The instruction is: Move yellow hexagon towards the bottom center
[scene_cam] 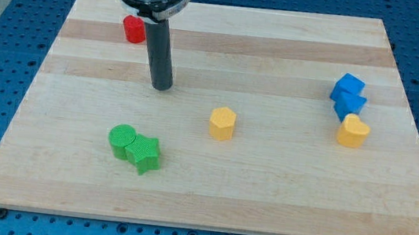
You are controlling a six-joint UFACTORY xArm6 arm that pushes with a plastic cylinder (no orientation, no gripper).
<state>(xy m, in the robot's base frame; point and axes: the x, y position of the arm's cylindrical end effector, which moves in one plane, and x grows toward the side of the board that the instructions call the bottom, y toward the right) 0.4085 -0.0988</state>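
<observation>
The yellow hexagon [222, 123] sits near the middle of the wooden board [211, 173]. My tip [162, 87] rests on the board up and to the left of the yellow hexagon, well apart from it. The rod rises straight from the tip to the arm's end at the view's top.
A red block [133, 28] lies just left of the rod near the top. A green round block [121, 140] touches a green star block [144, 154] at the lower left. Two blue blocks [348, 95] sit at the right, touching a yellow heart block [353, 131].
</observation>
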